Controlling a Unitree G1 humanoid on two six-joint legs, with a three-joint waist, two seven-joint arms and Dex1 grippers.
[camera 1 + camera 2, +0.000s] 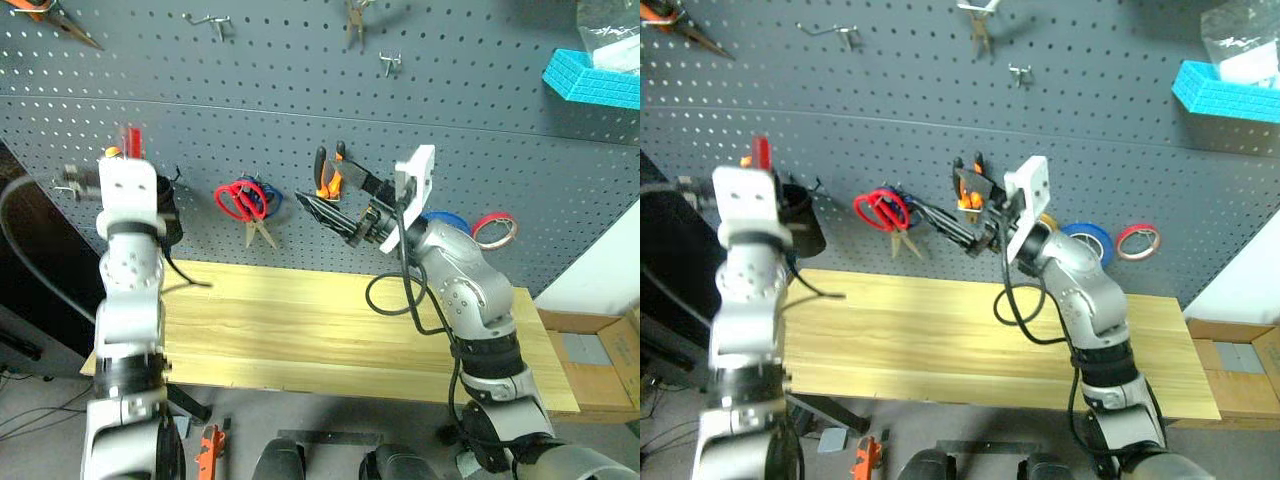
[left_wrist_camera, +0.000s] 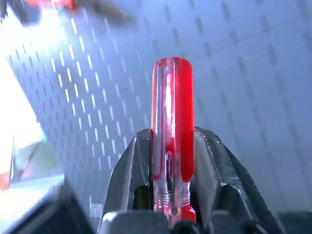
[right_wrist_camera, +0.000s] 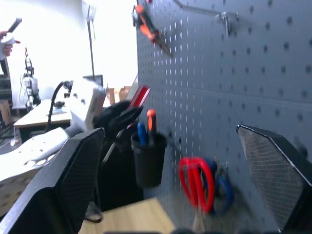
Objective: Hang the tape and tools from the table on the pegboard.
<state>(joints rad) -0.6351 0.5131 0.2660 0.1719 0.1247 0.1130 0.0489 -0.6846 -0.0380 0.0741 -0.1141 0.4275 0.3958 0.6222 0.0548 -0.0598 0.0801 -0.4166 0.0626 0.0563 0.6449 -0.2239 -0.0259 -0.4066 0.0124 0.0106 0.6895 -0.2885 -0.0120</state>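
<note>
Clenched on the slim screwdriver (image 2: 171, 131), with its clear red handle standing straight up out of the left gripper (image 2: 170, 146) between the two black fingers (image 2: 222, 168), long axis in line with the fingers and pointing up toward the pegboard (image 1: 300, 110). Just beyond those fingertips, seen from the right wrist: a black cup (image 3: 147, 165) on the board, already carrying an orange-handled and a blue-handled screwdriver, lower than the red handle tip. Judged the nearer hand for that cup by a wide margin; likely needs the shaft turned downward before any drop-in, since the handle end leads now. Released and spread wide, holding nothing: right gripper (image 1: 345, 215), raised in front of the pliers (image 1: 330, 175), with the red-handled scissors (image 1: 240, 200) hanging off to its side. Blue tape (image 1: 1087, 240) on the board behind the right arm. Table (image 1: 300, 320) bare below.
</note>
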